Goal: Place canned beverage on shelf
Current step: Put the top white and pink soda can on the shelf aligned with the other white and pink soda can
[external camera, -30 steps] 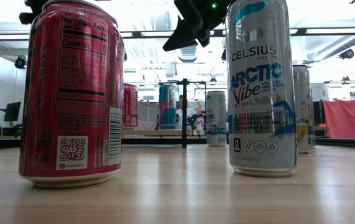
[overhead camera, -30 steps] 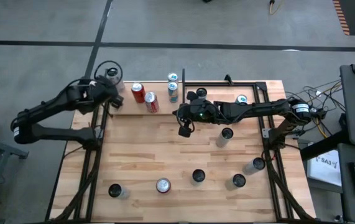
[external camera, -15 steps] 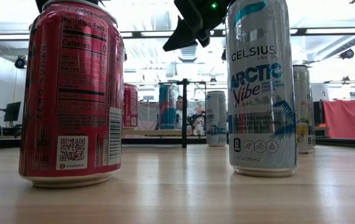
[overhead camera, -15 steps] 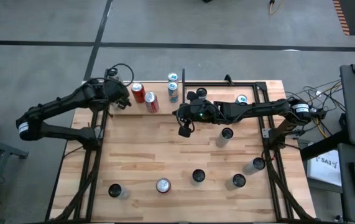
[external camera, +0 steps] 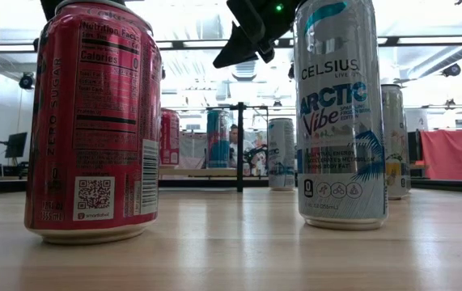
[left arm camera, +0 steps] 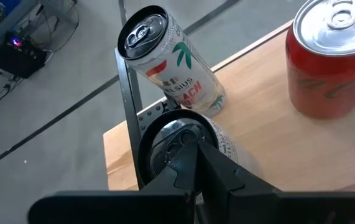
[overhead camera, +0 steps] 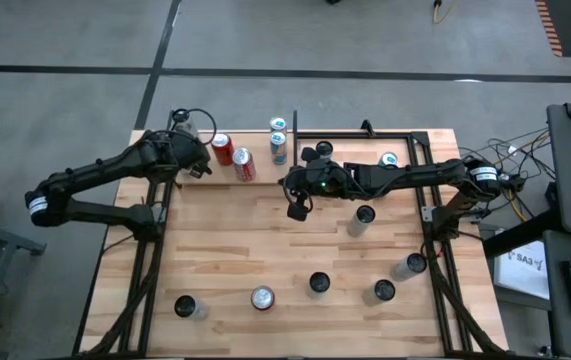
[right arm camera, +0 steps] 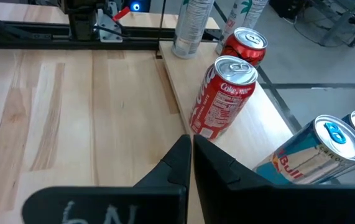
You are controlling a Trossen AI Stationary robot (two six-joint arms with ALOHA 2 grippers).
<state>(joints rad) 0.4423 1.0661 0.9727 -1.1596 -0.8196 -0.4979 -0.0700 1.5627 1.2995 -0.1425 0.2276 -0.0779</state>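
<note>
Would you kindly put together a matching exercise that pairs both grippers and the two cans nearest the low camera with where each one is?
Things:
1. left gripper
2. right gripper
3. red Zero Sugar can
4. Celsius Arctic Vibe can

Places:
A. low view, foreground right
B. jaws shut, at the far left corner of the table
C. low view, foreground left
D. jaws shut, above the table's middle, in its far half

Pairs: 1-B, 2-D, 3-C, 4-A
</note>
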